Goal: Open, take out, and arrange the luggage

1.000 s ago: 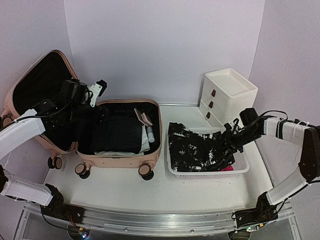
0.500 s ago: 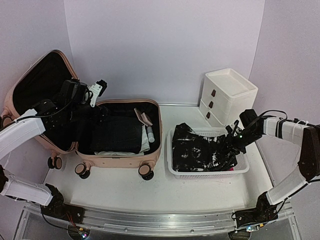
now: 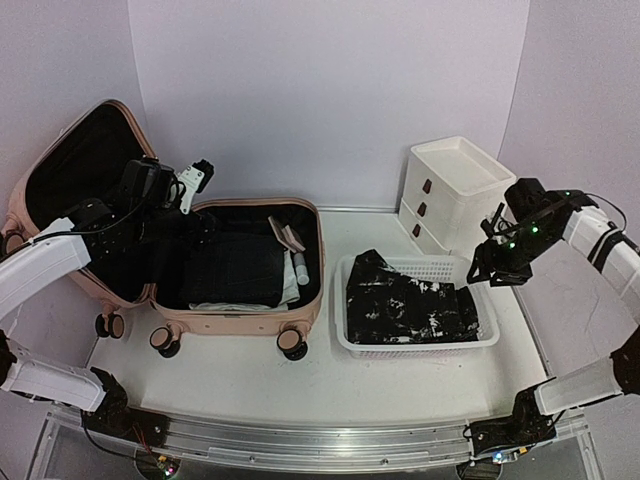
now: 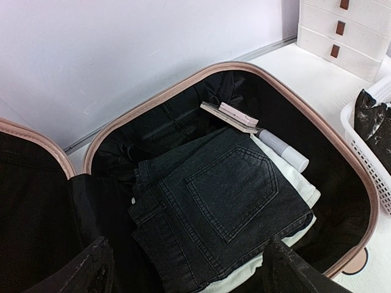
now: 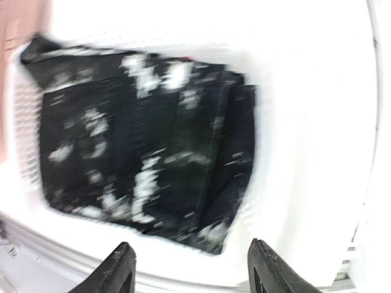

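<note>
Below the left gripper [image 4: 189,273], whose fingers are spread wide with nothing between them, the luggage [image 3: 235,322] lies open on the table, its lid [image 3: 70,165] raised behind and to the left of that gripper. The gripper hangs just above the left side of the lower shell, apart from the contents. Straight ahead of it in the shell lie folded dark jeans [image 4: 226,201] on top of a folded white cloth [image 4: 302,190]. Beyond the jeans, against the far right wall, rest a white tube [image 4: 284,151] and a flat pink-and-brown packet [image 4: 235,116].

Under the right gripper [image 5: 192,268] sits a white perforated basket [image 3: 420,349] holding a folded black garment with white blotches [image 3: 410,308]. The wrist view is blurred, yet its two fingers show well apart and empty. This gripper hovers above the basket's far right corner, clear of the garment. The luggage is well off to its left, just beyond the basket, and a white drawer unit [image 3: 455,190] stands close behind it
</note>
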`<state>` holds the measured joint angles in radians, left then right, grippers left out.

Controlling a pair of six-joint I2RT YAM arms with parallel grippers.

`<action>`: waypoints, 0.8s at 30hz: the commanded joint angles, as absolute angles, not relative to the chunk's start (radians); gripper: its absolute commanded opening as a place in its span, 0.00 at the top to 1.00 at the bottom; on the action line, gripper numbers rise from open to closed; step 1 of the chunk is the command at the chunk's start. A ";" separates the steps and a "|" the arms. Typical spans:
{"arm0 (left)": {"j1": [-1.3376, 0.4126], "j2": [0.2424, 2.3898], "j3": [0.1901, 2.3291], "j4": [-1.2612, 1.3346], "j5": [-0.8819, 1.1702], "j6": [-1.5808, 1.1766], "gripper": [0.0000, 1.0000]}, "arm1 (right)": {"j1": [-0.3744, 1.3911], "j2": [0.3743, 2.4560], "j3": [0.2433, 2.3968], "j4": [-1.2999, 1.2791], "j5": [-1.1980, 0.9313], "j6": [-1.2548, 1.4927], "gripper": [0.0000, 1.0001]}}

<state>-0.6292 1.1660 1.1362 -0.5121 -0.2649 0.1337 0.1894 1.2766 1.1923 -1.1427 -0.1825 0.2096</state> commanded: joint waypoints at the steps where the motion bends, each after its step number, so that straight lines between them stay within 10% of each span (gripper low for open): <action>1: -0.624 1.172 1.149 -0.466 -0.259 0.141 0.16 | 0.267 1.286 1.136 -1.070 -0.477 0.298 0.37; 12: -0.624 1.319 1.298 -0.582 -0.014 0.025 0.17 | 0.292 1.394 0.935 -1.022 -0.243 0.324 0.49; 24: -0.807 1.758 1.526 -0.688 -0.251 -0.318 0.21 | 0.309 1.284 1.079 -1.016 -0.344 0.342 0.28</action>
<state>-0.7288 1.6497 1.4185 -0.6270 -0.0731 -0.1852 0.3042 1.3647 0.9573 -1.0252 -0.3225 0.3454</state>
